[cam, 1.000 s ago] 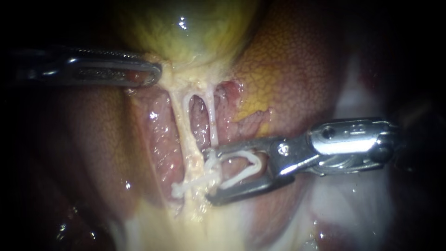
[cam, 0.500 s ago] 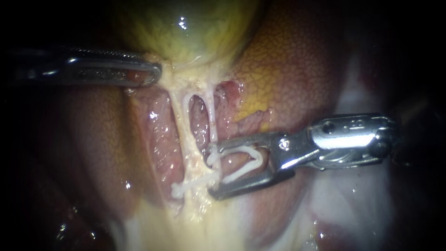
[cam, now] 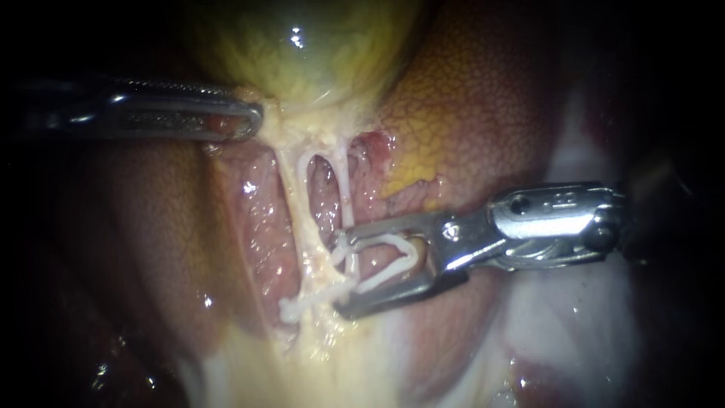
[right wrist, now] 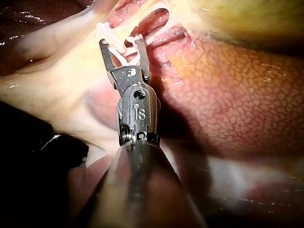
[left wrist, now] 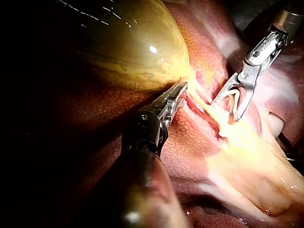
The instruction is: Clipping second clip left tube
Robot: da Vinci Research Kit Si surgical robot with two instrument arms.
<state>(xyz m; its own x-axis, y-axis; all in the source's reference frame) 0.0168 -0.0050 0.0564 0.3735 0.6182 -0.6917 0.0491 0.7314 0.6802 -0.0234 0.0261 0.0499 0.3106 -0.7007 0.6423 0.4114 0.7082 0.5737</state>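
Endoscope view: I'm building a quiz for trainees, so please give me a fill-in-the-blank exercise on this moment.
1. ____ pale tubes run down from the gallbladder.
2. The right instrument carries a clip that is ____, not yet squeezed.
3. The left instrument has its jaws ____ on the gallbladder's lower end.
4. A closed clip already crosses the ____ tube.

Missing words: two; open; shut; left.

Looks along the right instrument (right wrist: 122, 43). Holds a white clip (right wrist: 122, 53) between wide jaws, touching both. Sits right at a thin pale tube (right wrist: 156, 38) by the jaw tips. Shows the other clip (right wrist: 100, 24) just past them, spotty red liver (right wrist: 228, 95) on one side, soft pale tissue (right wrist: 47, 80) on the other, yellow gallbladder (right wrist: 247, 14) farther ahead.
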